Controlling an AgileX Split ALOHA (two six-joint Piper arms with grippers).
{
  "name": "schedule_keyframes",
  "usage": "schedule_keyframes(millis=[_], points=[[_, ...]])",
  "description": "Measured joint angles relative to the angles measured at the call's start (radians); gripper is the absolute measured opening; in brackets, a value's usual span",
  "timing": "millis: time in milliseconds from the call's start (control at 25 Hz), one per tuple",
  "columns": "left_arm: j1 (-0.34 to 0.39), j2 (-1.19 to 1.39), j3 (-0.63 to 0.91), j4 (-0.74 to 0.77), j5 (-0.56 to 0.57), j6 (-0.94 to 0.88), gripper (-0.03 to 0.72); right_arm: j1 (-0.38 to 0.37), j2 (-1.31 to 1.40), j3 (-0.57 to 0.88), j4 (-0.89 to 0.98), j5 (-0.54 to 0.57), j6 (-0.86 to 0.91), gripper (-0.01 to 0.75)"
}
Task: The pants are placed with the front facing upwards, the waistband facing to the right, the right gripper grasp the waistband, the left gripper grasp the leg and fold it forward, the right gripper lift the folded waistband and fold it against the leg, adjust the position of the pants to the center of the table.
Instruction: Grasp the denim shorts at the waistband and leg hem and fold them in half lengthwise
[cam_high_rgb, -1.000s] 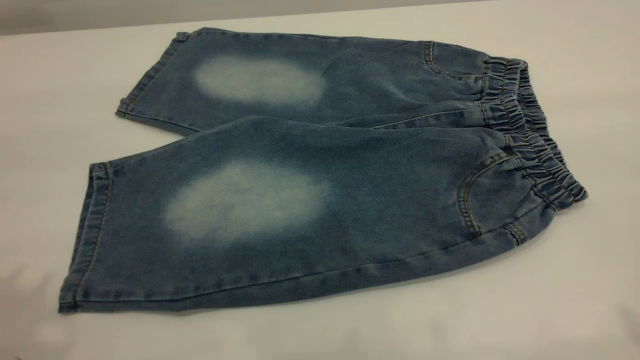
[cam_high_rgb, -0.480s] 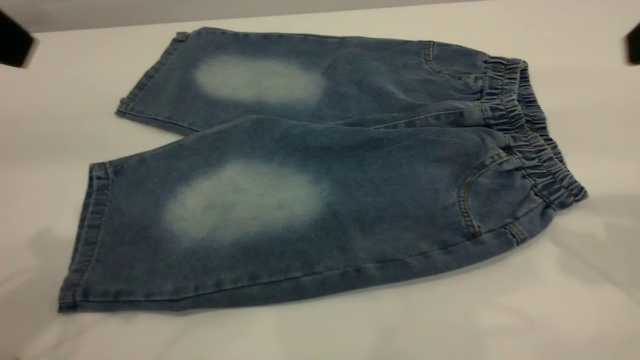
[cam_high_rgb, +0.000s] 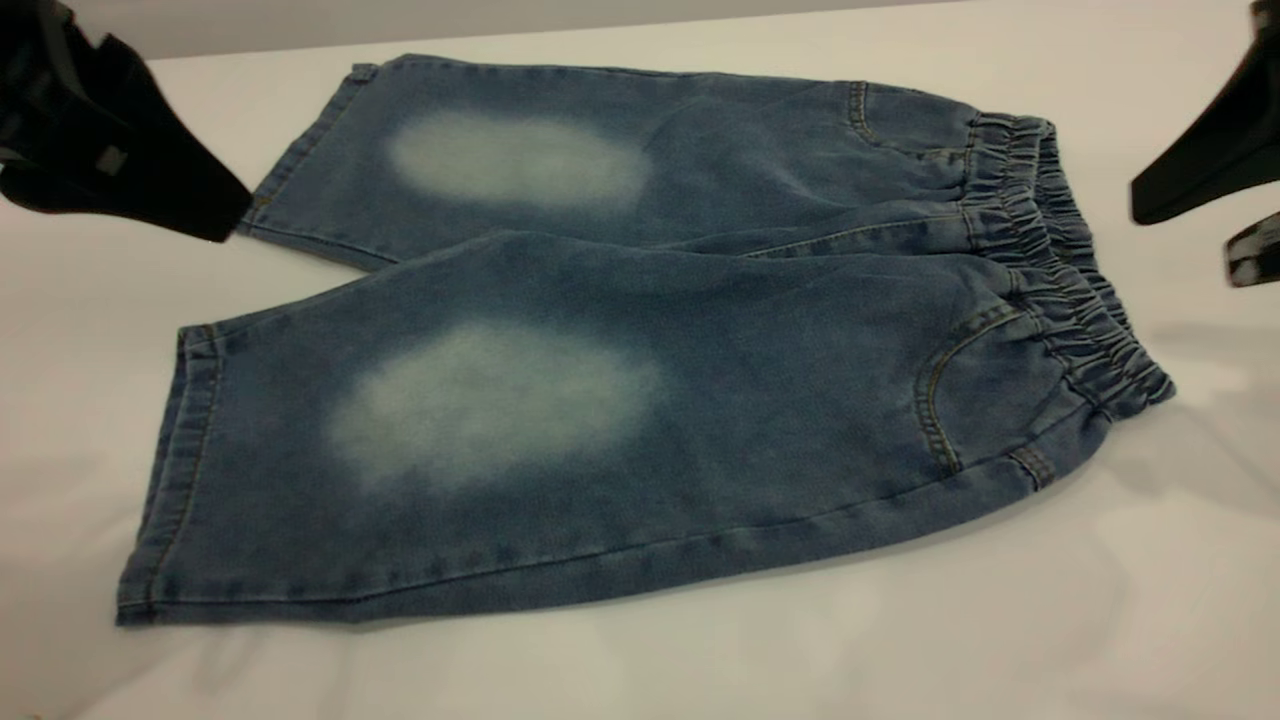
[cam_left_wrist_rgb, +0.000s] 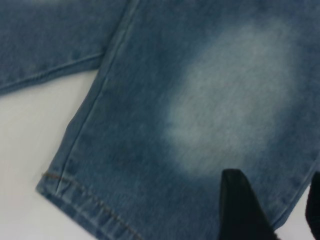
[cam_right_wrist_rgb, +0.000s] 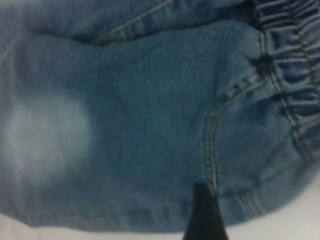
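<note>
Both tools had come into the exterior view within the last second, the left tool (cam_high_rgb: 150, 190) above the far leg's hem and the right tool (cam_high_rgb: 1200, 215) just beyond the waistband (cam_high_rgb: 1060, 270), each with fingers parted and holding nothing, so I judged the first grasps were about to begin. The denim shorts (cam_high_rgb: 600, 400) lay flat and unfolded on the white worktop (cam_high_rgb: 700, 660), front up, long axis running left to right, waistband at the right, hems at the left.
</note>
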Motion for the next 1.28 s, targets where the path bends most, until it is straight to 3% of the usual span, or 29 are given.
schedule_keyframes(millis=[200,400,600,920,1280], points=[[-0.023,-0.001,0.0,-0.002,-0.019,-0.001,0.375,0.0,0.149,0.0,0.148,-0.001,-0.142,0.44],[-0.023,-0.001,0.0,-0.002,-0.013,-0.004,0.381,-0.001,0.271,0.0,0.243,-0.02,-0.242,0.44],[-0.023,-0.001,0.0,-0.005,-0.013,-0.004,0.382,-0.049,0.36,0.0,0.269,-0.005,-0.297,0.44],[-0.023,-0.001,0.0,-0.005,-0.012,-0.005,0.384,-0.187,0.389,-0.003,0.322,0.053,-0.394,0.44],[-0.023,-0.001,0.0,-0.005,-0.012,-0.005,0.384,-0.194,0.466,-0.003,0.394,0.097,-0.48,0.44]])
